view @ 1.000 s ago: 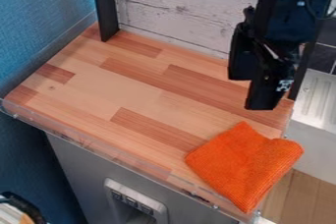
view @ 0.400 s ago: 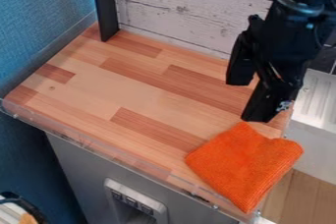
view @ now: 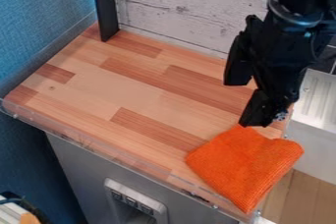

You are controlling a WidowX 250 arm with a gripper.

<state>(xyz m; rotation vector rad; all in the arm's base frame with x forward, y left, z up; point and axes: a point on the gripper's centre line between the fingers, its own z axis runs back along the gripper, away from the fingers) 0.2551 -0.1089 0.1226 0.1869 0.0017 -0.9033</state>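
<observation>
The orange cloth (view: 244, 166) lay at the near right corner of the wooden worktop (view: 138, 88), rumpled, its right part reaching out past the worktop's side edge. It looked light, soft and limp, with a ribbed weave that would likely grip well rather than slip, and nothing about it seemed fragile. A pinch on its raised far edge or far corner, taking up a fold, seemed the surest hold; a flat part would probably slide away or bunch up.

Just beyond it, over the worktop's right side, hung the black gripper (view: 246, 102), its two fingers spread well apart with nothing between them. The lower fingertip was right by the cloth's far corner, though whether they touched could not be told.

To the worktop's right stood a ribbed metal surface (view: 318, 98); behind the worktop, a white plank wall (view: 187, 9); at its far left corner, a black post (view: 105, 9); below its front edge, a grey panel (view: 78, 161).
</observation>
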